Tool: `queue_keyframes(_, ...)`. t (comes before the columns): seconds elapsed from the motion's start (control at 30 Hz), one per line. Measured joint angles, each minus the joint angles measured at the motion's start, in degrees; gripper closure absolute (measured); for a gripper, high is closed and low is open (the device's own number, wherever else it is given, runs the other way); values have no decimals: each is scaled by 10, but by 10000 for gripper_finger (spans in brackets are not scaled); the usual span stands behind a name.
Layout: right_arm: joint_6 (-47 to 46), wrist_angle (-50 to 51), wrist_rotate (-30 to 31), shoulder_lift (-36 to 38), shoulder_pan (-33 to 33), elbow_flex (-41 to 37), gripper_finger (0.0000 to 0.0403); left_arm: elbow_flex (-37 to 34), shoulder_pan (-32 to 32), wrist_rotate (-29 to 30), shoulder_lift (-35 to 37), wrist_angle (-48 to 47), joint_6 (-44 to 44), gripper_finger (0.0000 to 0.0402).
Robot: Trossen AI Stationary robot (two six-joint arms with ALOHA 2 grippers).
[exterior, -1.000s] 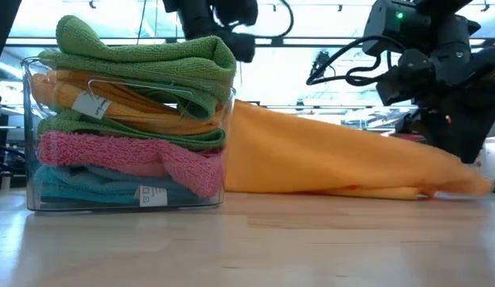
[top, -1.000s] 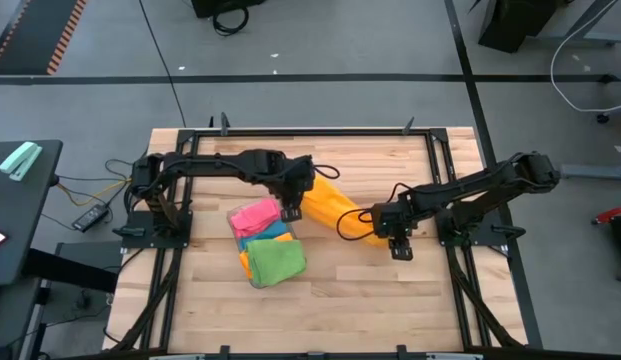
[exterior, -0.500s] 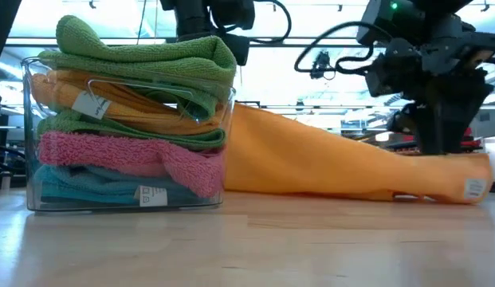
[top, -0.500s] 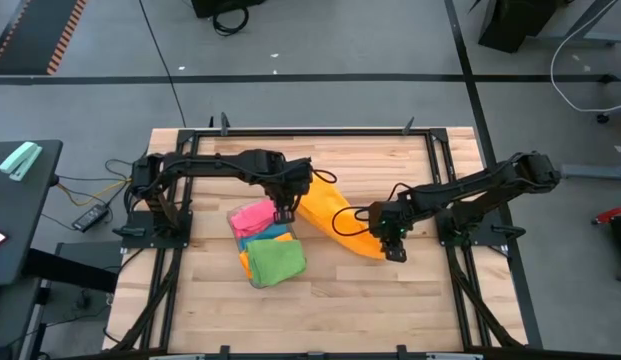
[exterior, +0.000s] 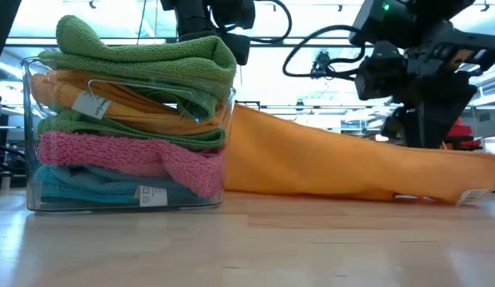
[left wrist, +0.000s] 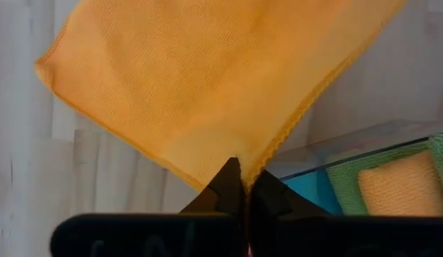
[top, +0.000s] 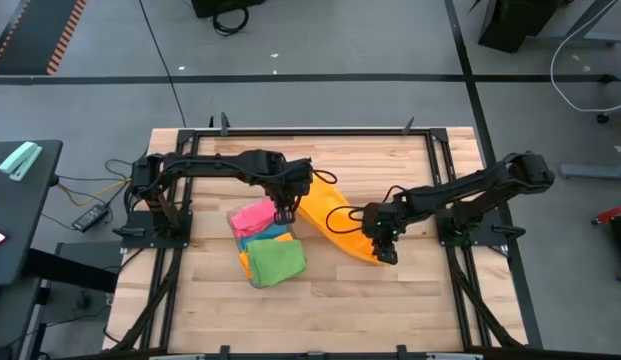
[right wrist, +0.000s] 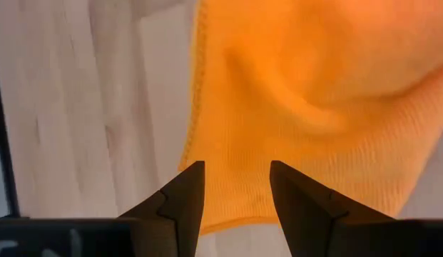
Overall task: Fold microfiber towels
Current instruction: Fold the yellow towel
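Your left gripper (left wrist: 241,187) is clamped on a corner of the orange towel (top: 330,215), just beside the clear tray (exterior: 28,135) stacked with folded towels (exterior: 135,112). Your right gripper (right wrist: 235,189) stands parted over the towel's far end, gripping nothing. The towel lies stretched across the table (top: 410,290) between them.

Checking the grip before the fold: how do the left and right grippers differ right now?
The left gripper is shut, pinching a corner of the orange towel beside the clear tray; the right gripper has its fingers apart over the towel's far end, pinching nothing. Both are at the same towel.
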State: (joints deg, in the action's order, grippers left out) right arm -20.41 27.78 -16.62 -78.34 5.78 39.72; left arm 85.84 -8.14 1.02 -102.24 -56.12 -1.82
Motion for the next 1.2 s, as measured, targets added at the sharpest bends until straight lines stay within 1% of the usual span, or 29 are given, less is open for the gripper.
queue_keyframes(0.13,-27,4,0,27,-1,-1,235,0,-1,0,0,0,1,374)
queue_keyframes(0.23,-41,-6,7,51,9,-1,235,0,-1,0,0,0,1,373)
queue_keyframes(0.4,-41,-9,94,53,47,-1,230,0,-1,0,0,-1,-1,392)
queue_keyframes(0.5,-51,-19,120,37,68,-1,214,0,-1,0,0,-1,1,394)
queue_keyframes(0.73,-62,-30,127,28,105,-8,160,0,-1,0,0,0,8,372)
queue_keyframes(0.87,-82,-40,133,28,131,-40,154,0,-4,-1,0,0,8,385)
queue_keyframes(0.97,-104,-42,143,28,145,-64,165,0,-4,-1,0,0,9,394)
queue_keyframes(1.03,-110,-43,145,28,150,-73,181,0,-4,-1,0,0,9,394)
queue_keyframes(1.1,-109,-43,152,28,152,-74,206,0,-4,-1,0,2,12,387)
queue_keyframes(1.2,-96,-52,163,28,153,-71,259,0,-4,-1,0,5,12,374)
